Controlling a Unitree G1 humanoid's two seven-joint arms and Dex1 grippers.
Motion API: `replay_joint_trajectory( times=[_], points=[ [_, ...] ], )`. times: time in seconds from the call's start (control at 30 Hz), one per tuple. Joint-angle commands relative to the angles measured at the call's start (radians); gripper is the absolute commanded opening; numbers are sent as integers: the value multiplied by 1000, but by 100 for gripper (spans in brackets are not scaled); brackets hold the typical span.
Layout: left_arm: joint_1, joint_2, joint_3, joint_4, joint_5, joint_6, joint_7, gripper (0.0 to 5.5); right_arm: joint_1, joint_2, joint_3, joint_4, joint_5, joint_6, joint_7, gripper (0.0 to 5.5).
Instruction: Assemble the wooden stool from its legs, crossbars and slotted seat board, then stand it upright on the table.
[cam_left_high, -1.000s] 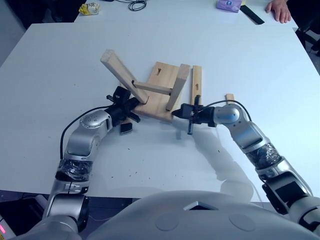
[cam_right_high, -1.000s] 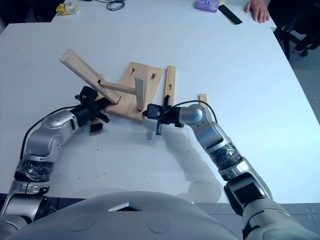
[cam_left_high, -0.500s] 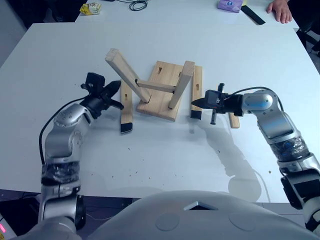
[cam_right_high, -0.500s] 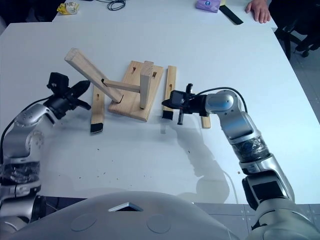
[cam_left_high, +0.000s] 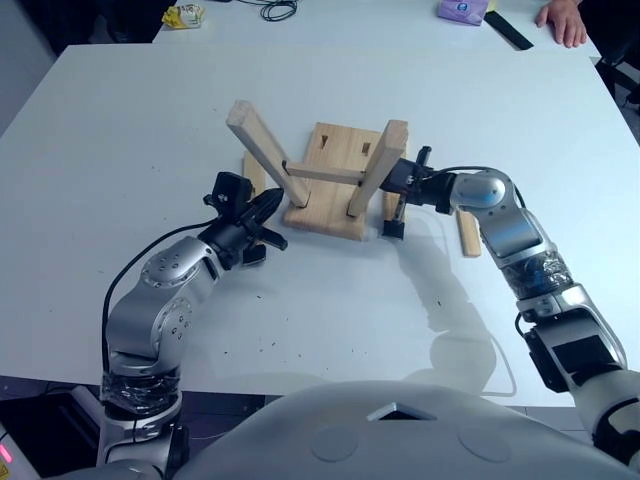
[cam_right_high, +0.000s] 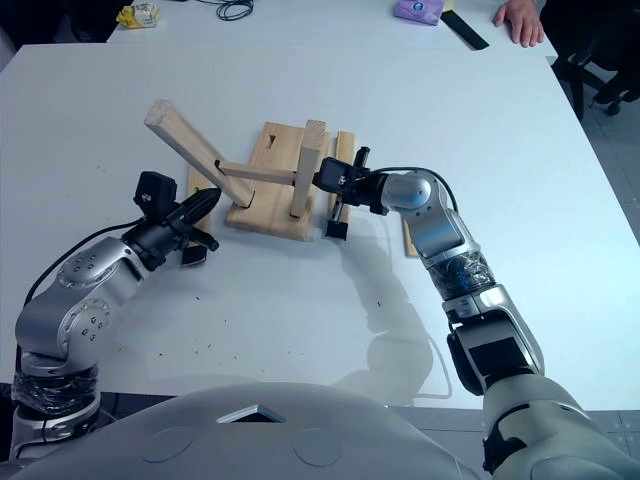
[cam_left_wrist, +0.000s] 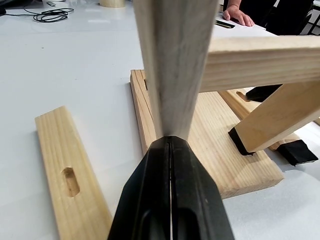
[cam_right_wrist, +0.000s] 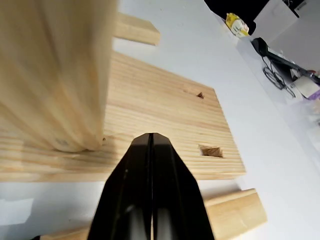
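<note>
Left eye view, starting at the left: where is the left claw (cam_left_high: 275, 203)?

Low over the white worktop (cam_left_high: 120, 130), just left of the half-built stool. Its two fingers are pressed together with nothing between them. The tip points at the lower end of the leaning leg (cam_left_high: 262, 150). In the left wrist view the tip sits right at that leg's edge, but I cannot tell whether it actually touches.

Anything under it?

A loose slotted leg (cam_left_wrist: 70, 180) lies flat on the worktop beside the seat board (cam_left_high: 322, 208), partly beneath the claw.

And the stool itself?

The seat board lies flat in the middle of the worktop. The leaning leg rises from its left side and tilts away to the left. A crossbar (cam_left_high: 325, 174) runs from that leg to a second leg (cam_left_high: 376, 168), which stands on the board's right part and tilts slightly to the right.

The right claw (cam_left_high: 392, 178)?

Also closed and empty. It is just beside the second leg, on its right, with the tip toward it. The right wrist view shows the tip over the board next to where that leg meets it, with two slots (cam_right_wrist: 211, 151) in the board beyond.

Further right?

Another loose leg (cam_left_high: 392, 228), with a black foot, lies along the board's right edge below the right claw. A short wooden piece (cam_left_high: 467, 234) lies on the worktop beyond the arm.
</note>
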Motion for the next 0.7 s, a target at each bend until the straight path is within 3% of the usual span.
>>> replay_joint_trajectory(
  times=[0.03, 0.17, 0.37, 0.7],
  points=[
    [-41, -30, -31, 30, 6, 2, 15, 0, -18, 10, 13, 0, -4, -21, 12, 2],
    [-104, -33, -61, 136, 52, -45, 7, 0, -1, 28, 44, -24, 4, -30, 46, 2],
    [-154, 31, -11, 253, 89, -110, -35, 0, 25, 89, 107, -84, 13, -12, 72, 2],
    [-215, 48, -8, 429, 110, -217, -122, 0, 62, 164, 116, -171, 51, 95, 44, 2]
  ],
)
